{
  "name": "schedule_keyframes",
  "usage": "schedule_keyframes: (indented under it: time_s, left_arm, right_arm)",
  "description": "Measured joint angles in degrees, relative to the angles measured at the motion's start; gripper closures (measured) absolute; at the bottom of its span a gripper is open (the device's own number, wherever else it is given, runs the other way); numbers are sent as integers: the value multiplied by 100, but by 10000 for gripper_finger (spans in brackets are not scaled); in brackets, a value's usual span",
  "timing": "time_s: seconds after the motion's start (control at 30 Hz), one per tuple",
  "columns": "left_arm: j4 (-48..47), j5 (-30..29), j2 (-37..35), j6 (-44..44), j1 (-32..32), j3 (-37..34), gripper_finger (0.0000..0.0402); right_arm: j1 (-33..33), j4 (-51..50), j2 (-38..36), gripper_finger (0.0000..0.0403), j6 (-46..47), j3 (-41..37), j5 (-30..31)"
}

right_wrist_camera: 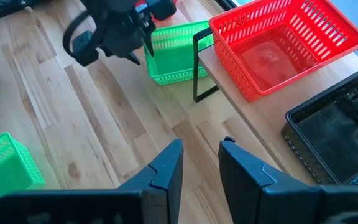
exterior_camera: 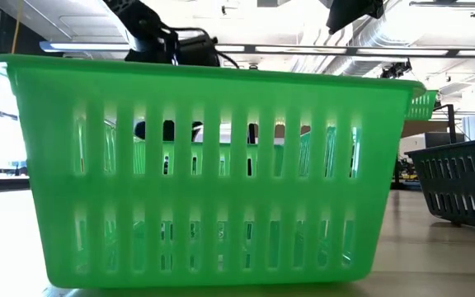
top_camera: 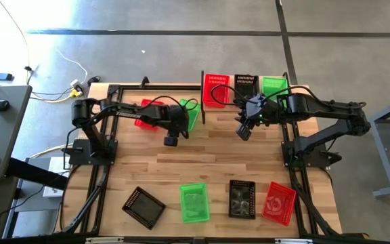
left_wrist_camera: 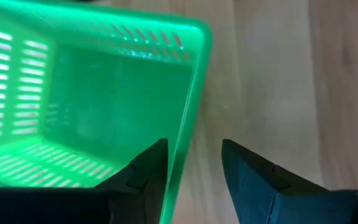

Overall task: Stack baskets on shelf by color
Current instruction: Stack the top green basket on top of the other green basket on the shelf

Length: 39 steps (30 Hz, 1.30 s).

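A wood-plank tabletop [top_camera: 202, 166] holds four baskets along its near edge: black [top_camera: 143, 205], green [top_camera: 194, 202], black [top_camera: 242, 198], red [top_camera: 279, 202]. At the far edge, a raised shelf [top_camera: 249, 107] carries a red [top_camera: 216, 89], black [top_camera: 246, 85] and green basket [top_camera: 273, 86] side by side.
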Motion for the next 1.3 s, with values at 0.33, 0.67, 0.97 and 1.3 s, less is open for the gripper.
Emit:
schedule_keyframes:
  time_s: [0.33, 0.67, 0.97, 1.3]
  left_arm:
    - [-38, -143, 75, -210, -176, 0, 350]
    - [-936, -412, 49, -398, -784, 261, 397]
    - [-2101, -946, 47, -960, -1696, 879, 399]
    - [-2906, -1998, 47, -1320, -2636, 1746, 400]
  right_arm:
    - [0, 0, 0, 313, 247, 0, -2]
    - [0, 0, 0, 313, 1375, 0, 13]
    - [156, 241, 0, 291, 1917, 0, -158]
    - [256, 669, 60, 236, 3249, 0, -99]
